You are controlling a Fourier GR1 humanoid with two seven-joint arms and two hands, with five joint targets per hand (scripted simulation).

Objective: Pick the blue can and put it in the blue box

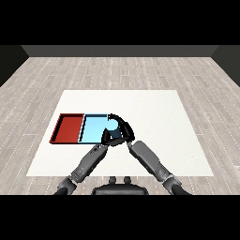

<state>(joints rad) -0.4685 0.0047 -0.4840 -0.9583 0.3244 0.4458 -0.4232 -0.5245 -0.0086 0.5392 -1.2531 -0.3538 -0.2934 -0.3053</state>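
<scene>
Near edge first: two grey forearms converging above the white table (pixel 154 117). Right hand (pixel 124 130) curled round the small blue can (pixel 114 125), over the light blue tray's (pixel 91 130) right rim; left hand (pixel 107 137) just below, fingers unclear. Probably light, rigid, smooth-sided; best held round the middle. Beyond-left, the red tray (pixel 69 127), touching alongside, nothing obstructing.

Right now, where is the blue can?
In the head view, the blue can is at the blue tray's right edge, with the right hand curled round it and the left hand just below.
</scene>
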